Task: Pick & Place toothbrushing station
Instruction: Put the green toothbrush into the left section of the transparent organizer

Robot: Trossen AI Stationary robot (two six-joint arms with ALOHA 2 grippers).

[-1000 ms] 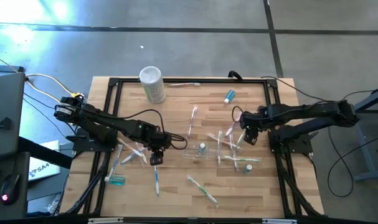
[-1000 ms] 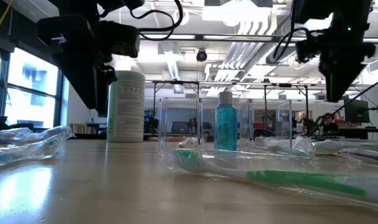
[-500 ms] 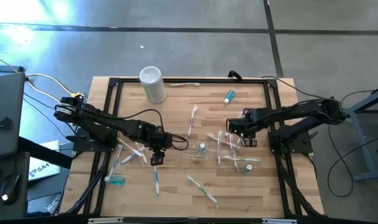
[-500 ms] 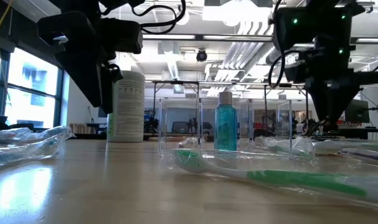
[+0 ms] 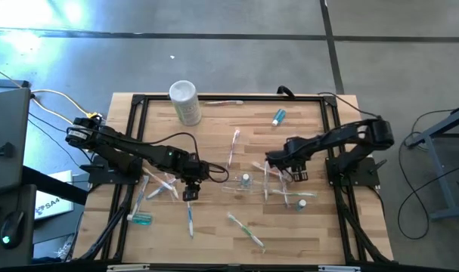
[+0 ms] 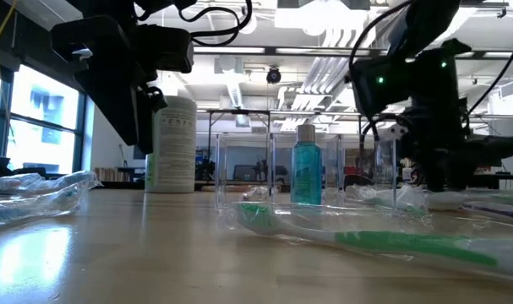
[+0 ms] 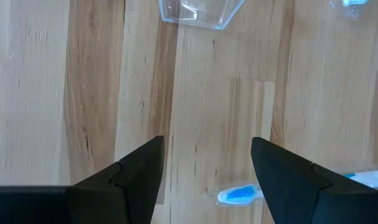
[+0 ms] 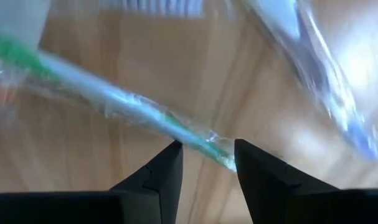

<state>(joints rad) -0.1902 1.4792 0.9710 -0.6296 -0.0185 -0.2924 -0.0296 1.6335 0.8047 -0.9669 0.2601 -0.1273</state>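
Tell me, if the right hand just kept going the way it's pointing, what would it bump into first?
Most likely the wrapped green toothbrush lying just past the right hand, its end between the open fingertips; under it is the wooden table. How much gap remains is unclear.

the tabletop (image 5: 214,128) is pale wood with a plank grain, edged by a black frame (image 5: 135,99). both arms are dark, the left gripper (image 7: 204,168) and right gripper (image 8: 207,163) black. a white cylinder (image 5: 184,101) stands at the back. a bottle is teal-blue; another teal bottle (image 5: 141,219) lies near the front left. the wrapped toothbrush (image 8: 114,102) is green and white in clear film. a blue brush head (image 7: 240,195) shows beside clear plastic (image 7: 200,11).
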